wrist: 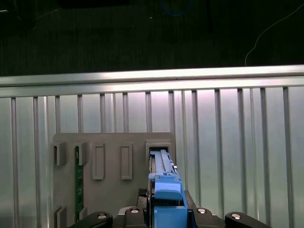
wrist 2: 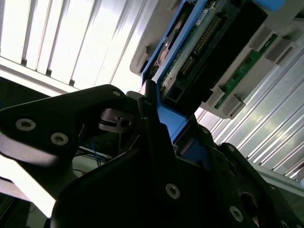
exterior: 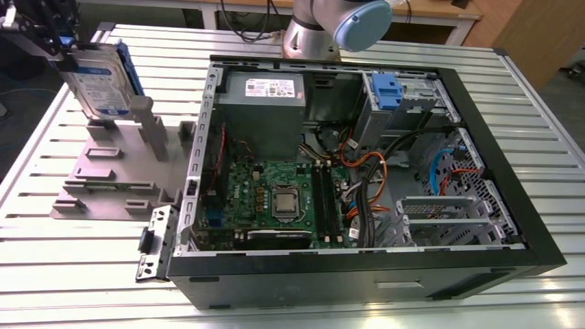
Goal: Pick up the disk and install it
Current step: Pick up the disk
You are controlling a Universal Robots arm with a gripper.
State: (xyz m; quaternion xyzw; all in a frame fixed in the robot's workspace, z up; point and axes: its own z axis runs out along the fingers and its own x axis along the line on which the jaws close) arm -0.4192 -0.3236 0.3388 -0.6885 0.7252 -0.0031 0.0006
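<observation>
Gripping the disk (exterior: 96, 81) with the end effector (exterior: 53, 48), closed on the upper end of its blue carrier bracket. In the second wrist view, black fingers (wrist 2: 151, 142) pressed against both sides of the blue frame, with the green circuit-board side of the disk turned toward that camera

Held on edge above the surface (exterior: 64, 274), near its far corner on the exterior view's left. Long axis close to vertical, leaning a little: upper end toward the exterior view's left, lower end pointing down at the grey holder (exterior: 101, 171). White-and-blue label face turned toward the exterior view's camera. Blue bracket running along the edge nearer the computer case (exterior: 320, 277)

Lower end level with the tops of the holder's upright posts, right at the slot in the holder's far corner. Cannot tell whether touching or just clear. In the first wrist view, looking straight down the thin blue edge into that slot; green board strip (wrist: 78, 178) standing in another slot of the holder, well apart

Holder lying flat along the surface edge on the exterior view's left, just beside the case's side wall. Case lying open with the motherboard (exterior: 274, 199) facing up and a blue drive cage fitting (exterior: 384, 92) near its far edge, well apart from the disk. Arm base (exterior: 316, 31) behind the case at the surface's far edge
</observation>
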